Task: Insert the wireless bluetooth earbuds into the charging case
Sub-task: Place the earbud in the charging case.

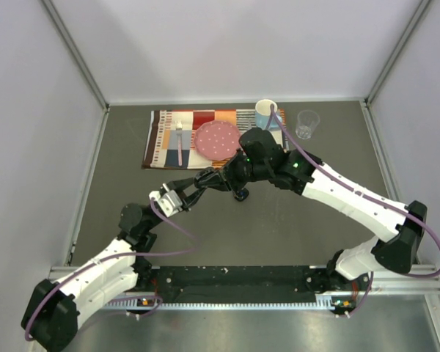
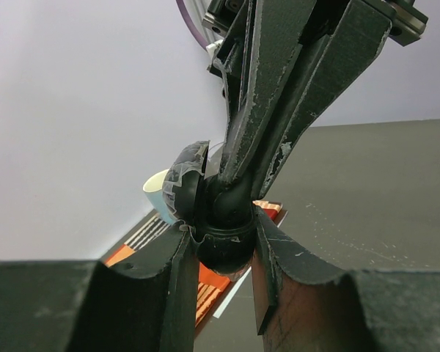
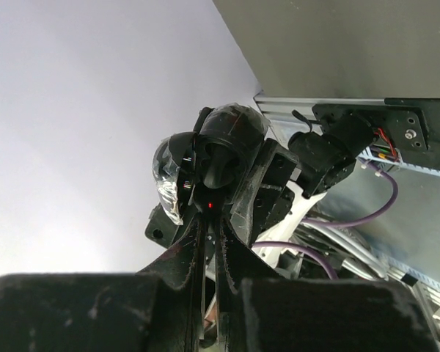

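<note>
My left gripper [image 2: 224, 238] is shut on the black oval charging case [image 2: 221, 253], held up above the table with its lid [image 2: 182, 183] swung open to the left. My right gripper [image 2: 231, 183] comes in from above, shut, with its tips against a rounded black earbud [image 2: 231, 209] sitting in the case. In the right wrist view the shut right gripper [image 3: 210, 213] points at the case [image 3: 231, 128], where a red light glows, and the lid [image 3: 165, 180] shows at the left. From above, both grippers meet at mid-table [image 1: 224, 180].
Behind the grippers a striped placemat [image 1: 165, 143] carries a pink plate [image 1: 218, 139] and a utensil [image 1: 179, 139]. A blue mug [image 1: 266, 114] and a clear cup [image 1: 306, 123] stand at the back right.
</note>
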Robot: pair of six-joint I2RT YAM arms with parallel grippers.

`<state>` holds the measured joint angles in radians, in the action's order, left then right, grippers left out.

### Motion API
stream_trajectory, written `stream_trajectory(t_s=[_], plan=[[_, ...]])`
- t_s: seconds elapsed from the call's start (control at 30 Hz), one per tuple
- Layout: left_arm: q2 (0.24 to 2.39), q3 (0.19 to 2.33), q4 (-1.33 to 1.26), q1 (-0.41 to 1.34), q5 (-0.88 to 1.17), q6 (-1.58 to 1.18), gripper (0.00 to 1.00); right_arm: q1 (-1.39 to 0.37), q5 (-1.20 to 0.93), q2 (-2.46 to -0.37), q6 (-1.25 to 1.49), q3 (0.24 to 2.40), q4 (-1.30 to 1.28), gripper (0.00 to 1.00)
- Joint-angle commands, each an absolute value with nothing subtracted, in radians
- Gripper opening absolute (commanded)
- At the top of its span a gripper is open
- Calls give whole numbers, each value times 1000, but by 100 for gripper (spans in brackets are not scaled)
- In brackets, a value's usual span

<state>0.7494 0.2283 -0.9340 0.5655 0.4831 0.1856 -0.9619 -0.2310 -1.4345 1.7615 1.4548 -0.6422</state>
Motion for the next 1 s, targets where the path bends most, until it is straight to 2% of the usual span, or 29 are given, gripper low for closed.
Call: stream_trajectory(t_s=[0.0,0.47,0.7,0.97], plan=[[747,264,-1017,580,500,184,0,-977,-258,-1450,1796,1442,-614,0],[749,259,-1038,583,482,193,0,-976,-183,-1385,1884,1330,-606,0],[742,253,-1045,588,477,195,0,-977,-120,-1373,1908,1330,-606,0],[744,259,-1048,594,488,196,0,-977,-143,-1407,1890,1347,-606,1]])
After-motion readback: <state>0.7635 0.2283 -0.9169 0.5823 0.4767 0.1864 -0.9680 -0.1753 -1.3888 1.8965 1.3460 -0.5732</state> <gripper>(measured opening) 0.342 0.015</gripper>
